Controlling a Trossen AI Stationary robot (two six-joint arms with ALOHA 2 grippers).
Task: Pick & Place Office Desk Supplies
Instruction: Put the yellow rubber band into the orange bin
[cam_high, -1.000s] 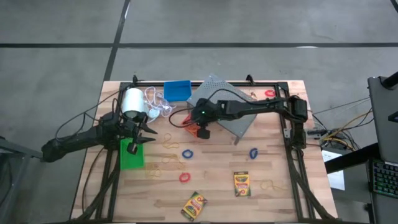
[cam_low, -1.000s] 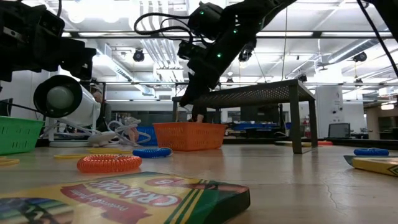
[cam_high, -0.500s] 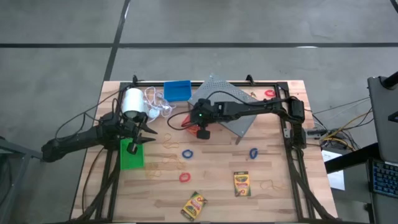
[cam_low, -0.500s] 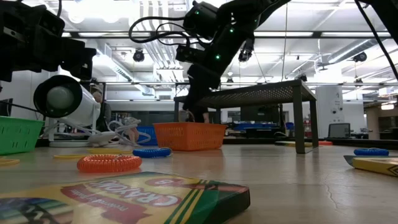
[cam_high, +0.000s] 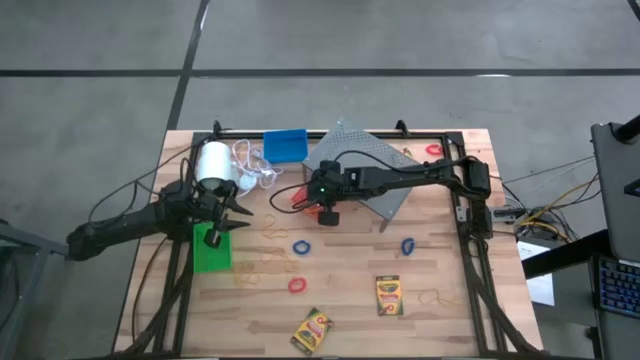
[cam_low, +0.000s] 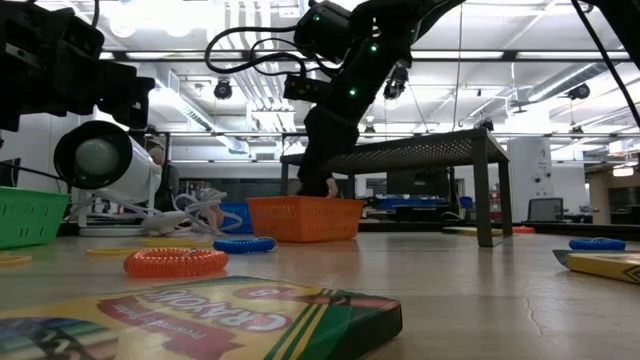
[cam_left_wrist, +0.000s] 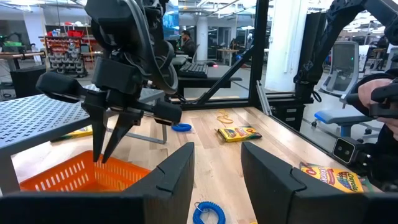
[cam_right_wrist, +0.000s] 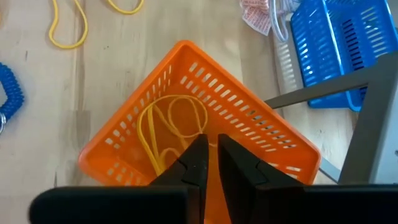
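Wooden table (cam_high: 440, 270) holds an orange bin (cam_right_wrist: 193, 124) with yellow rubber bands (cam_right_wrist: 171, 127) inside, beside the grey rack (cam_high: 365, 170). Right gripper (cam_right_wrist: 210, 155) hangs just above them, fingers slightly parted, grasping nothing. Left gripper (cam_left_wrist: 214, 171) waits open over the green bin (cam_high: 211, 250).

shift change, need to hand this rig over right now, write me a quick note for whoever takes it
Right pincer: over the orange bin, fingers a slit apart, nothing visibly held. A yellow rubber band lies in that bin.
Left pincer: open and empty, hovering over the green bin.
Blue bin: far edge, beside the white roll.
Done: one yellow band binned.
Left on the table: two crayon boxes, blue ring bands, red ring bands, more yellow bands.
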